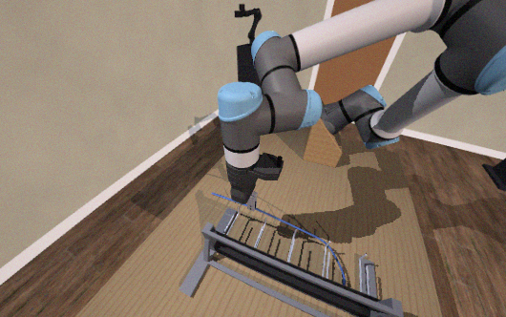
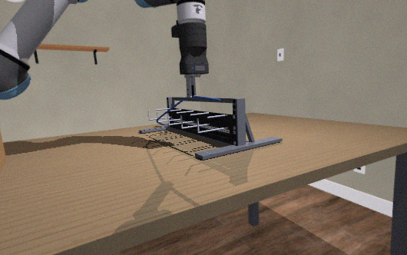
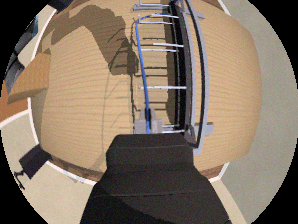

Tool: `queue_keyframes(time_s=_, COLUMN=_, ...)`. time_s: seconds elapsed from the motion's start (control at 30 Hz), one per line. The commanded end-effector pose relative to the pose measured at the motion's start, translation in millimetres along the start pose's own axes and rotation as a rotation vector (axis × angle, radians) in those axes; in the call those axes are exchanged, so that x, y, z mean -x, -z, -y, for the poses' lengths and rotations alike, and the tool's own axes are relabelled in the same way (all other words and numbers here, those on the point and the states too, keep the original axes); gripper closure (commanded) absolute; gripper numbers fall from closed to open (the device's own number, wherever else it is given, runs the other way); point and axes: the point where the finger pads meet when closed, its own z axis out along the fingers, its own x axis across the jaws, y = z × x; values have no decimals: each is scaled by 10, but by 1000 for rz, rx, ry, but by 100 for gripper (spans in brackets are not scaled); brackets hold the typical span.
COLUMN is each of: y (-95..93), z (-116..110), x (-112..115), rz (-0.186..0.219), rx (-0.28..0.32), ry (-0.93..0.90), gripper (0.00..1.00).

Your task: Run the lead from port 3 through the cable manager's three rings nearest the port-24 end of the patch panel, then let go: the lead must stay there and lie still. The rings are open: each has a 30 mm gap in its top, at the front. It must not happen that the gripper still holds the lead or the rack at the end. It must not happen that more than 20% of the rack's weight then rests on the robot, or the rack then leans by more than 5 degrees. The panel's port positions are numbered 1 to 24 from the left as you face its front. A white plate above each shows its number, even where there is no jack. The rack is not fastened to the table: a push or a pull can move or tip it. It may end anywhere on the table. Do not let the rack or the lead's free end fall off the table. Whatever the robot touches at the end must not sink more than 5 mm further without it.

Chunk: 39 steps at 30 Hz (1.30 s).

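Note:
The rack (image 1: 193, 282) (image 2: 239, 123) (image 3: 203, 65) stands upright on the table, its thin metal rings (image 1: 292, 245) (image 2: 198, 126) (image 3: 162, 87) sticking out in front. The blue lead (image 1: 305, 229) (image 2: 174, 105) (image 3: 142, 65) leaves the panel at the far end in the exterior view, bends round and climbs along the front of the rings. My gripper (image 1: 251, 206) (image 2: 190, 95) (image 3: 147, 114) is shut on the lead above the near-end rings, about level with the rack's top bar. The lead's free end sticks out beyond the fingers. Port numbers are unreadable; whether the lead lies inside any ring is unclear.
A wooden block (image 1: 323, 145) (image 3: 32, 82) stands on the table in front of the rack. The arm's shadow falls across the table (image 1: 158, 267) (image 2: 96, 180). The table's near edge (image 2: 269, 192) runs below the rack in the exterior view.

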Motion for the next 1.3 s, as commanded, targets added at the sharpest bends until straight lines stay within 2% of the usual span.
queue_keyframes(time_s=0.0, y=-51, z=-17, x=-6, rz=-3, rx=4, ry=1, gripper=100)
queue_keyframes(time_s=1.27, y=-651, z=-19, x=-7, rz=-3, rx=4, ry=1, gripper=100)
